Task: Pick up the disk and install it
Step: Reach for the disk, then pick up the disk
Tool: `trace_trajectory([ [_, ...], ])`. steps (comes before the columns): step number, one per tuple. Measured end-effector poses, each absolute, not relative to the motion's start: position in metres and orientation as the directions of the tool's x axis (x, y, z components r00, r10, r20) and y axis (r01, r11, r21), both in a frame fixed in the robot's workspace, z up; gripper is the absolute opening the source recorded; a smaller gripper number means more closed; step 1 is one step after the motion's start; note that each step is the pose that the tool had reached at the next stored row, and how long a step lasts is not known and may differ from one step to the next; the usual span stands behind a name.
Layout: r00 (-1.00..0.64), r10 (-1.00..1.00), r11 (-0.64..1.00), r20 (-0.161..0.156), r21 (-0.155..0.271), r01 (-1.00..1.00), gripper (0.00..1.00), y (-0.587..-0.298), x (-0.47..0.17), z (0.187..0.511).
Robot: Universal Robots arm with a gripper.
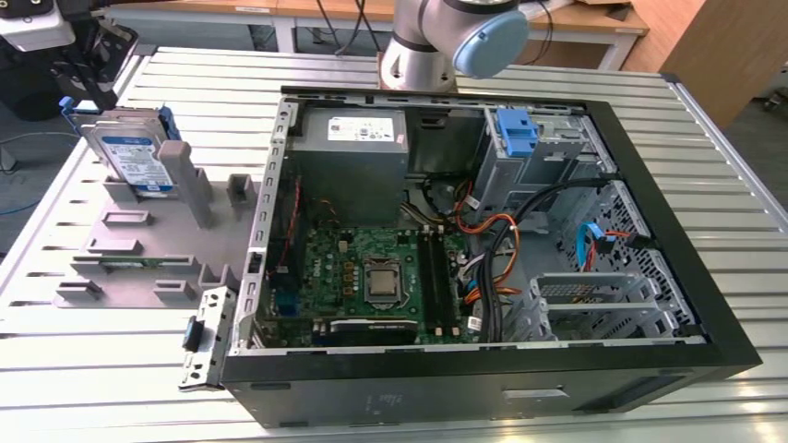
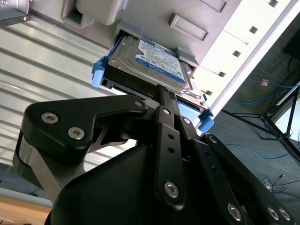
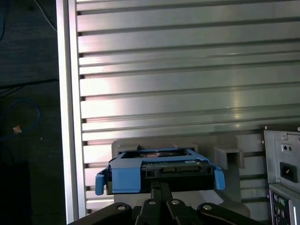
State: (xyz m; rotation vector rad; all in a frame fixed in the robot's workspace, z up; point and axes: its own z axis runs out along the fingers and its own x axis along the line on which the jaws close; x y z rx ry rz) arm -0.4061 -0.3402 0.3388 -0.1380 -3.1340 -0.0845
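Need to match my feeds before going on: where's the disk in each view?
Exterior view: the disk stands upright at the exterior view's left, in the grey holder, outside the computer case.
Second wrist view: the disk shows its label, just beyond the tool, against the grey holder.
First wrist view: the disk is edge-on, just beyond the tool.
Shared landmark: the grey holder.

exterior view looks down from high; both wrist views share the disk [image 2: 157,61] [image 3: 161,169], seemingly very close.
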Motion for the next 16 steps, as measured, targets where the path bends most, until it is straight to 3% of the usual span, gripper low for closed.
trace_trajectory([
  [16,-0.996,0.088,0.995,0.007,0.053,0.088,0.11,-0.3385,-0.406,0.3389],
])
